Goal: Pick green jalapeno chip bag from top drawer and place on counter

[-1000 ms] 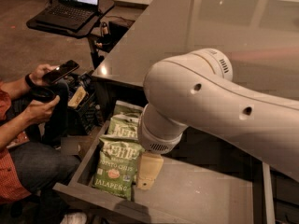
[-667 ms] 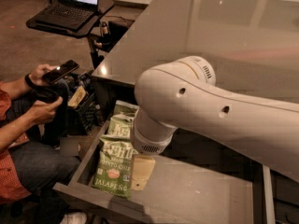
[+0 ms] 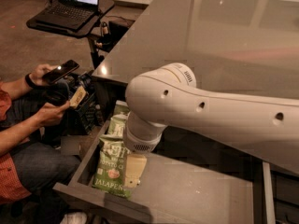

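Green jalapeno chip bag [image 3: 108,164] lies front-to-back in top drawer [image 3: 196,195], edge under my end effector [image 3: 134,171]; grip I cannot tell.

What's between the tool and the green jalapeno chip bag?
Nothing shows there in the camera view: the tool overlaps the green jalapeno chip bag at its right edge, in the top drawer; contact unclear.

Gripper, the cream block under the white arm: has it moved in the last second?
Yes: the gripper shifted left, further over the green jalapeno chip bag lying in the dark grey top drawer.
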`<action>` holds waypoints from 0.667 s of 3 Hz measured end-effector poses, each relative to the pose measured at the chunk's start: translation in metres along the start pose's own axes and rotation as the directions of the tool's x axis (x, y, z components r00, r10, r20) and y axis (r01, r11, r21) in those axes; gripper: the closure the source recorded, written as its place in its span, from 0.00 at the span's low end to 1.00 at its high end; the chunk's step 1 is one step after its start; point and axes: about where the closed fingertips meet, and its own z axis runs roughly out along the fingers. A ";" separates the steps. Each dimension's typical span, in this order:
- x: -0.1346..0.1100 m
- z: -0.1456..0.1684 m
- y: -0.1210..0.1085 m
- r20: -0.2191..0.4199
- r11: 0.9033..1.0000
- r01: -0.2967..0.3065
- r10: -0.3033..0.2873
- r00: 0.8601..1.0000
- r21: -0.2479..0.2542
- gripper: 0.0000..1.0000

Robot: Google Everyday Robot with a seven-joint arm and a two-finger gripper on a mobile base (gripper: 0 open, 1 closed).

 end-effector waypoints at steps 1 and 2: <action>-0.001 0.019 -0.007 -0.017 1.000 0.001 -0.001 1.000 -0.019 0.00; -0.001 0.038 -0.012 -0.035 0.999 -0.006 0.005 0.999 -0.046 0.00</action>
